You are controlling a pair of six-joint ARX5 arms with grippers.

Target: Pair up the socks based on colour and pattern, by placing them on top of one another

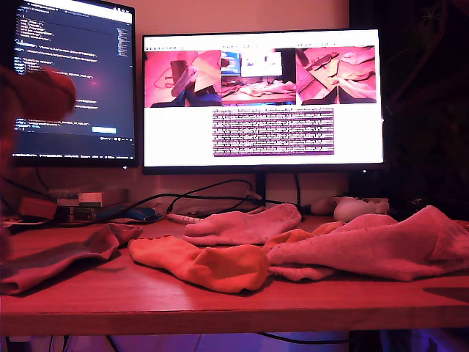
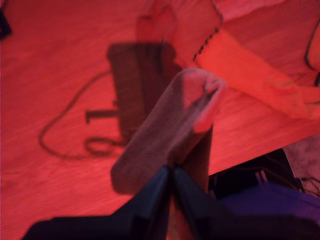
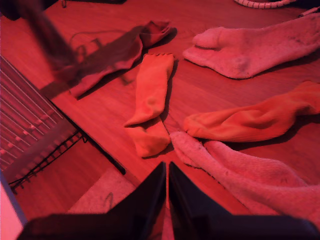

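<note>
Above table [image 1: 220,304], at exterior view's far left, my first gripper [image 2: 171,175] clenched on dark maroon sock [image 2: 165,135], sock hanging limp, long axis vertical. Second maroon sock [image 1: 58,257] flat at exterior view's left, orange sock [image 1: 201,262] beside it, pink fuzzy socks [image 1: 381,246] right. My second gripper [image 3: 166,175] jaws together, nothing gripped.

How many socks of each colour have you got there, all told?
Dark maroon socks: 2, one of them held in my first gripper
Orange socks: 2
Pink fuzzy socks: 2
Total: 6
</note>
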